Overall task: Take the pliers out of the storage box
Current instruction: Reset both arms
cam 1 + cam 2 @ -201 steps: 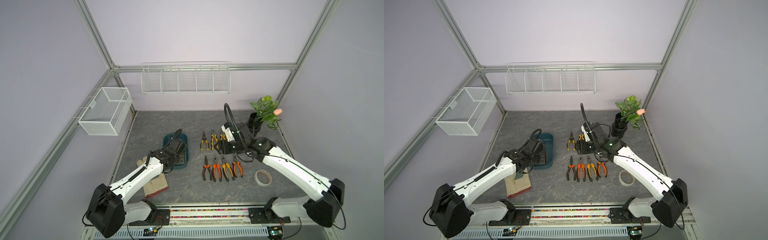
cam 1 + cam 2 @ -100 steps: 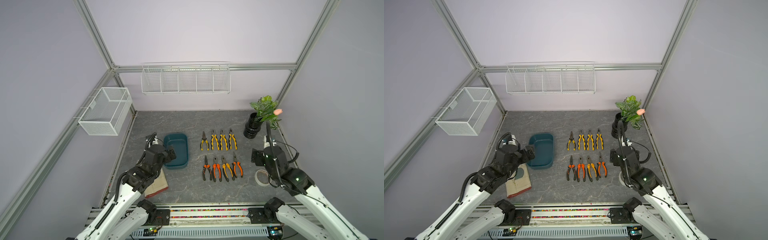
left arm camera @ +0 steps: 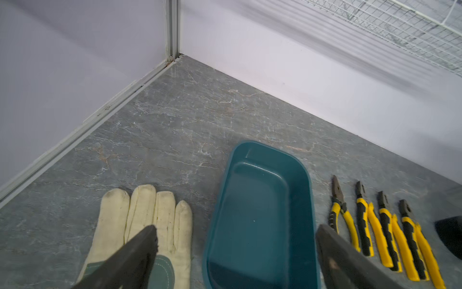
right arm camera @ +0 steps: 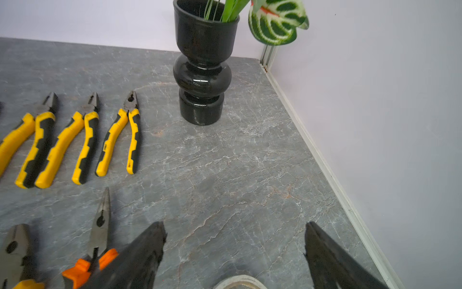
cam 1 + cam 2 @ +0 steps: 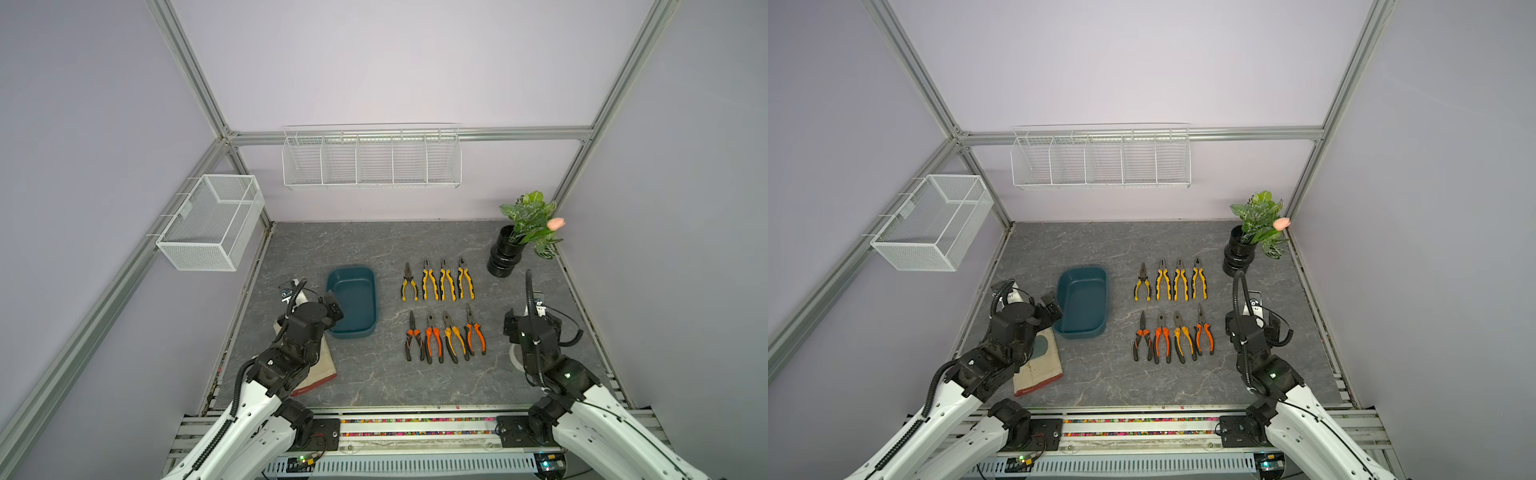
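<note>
We see eight pliers (image 5: 444,272) lying in two rows beside the teal box (image 5: 352,328); left gripper (image 3: 237,229) and right gripper (image 4: 235,225) both stand wide open, gripping nothing.

No legible text, brand, number or sign in any view. Faint dark marks on a yellow handle of the pliers (image 4: 133,140) at the 3 o'clock end of the far row, right wrist view: too small to read.
</note>
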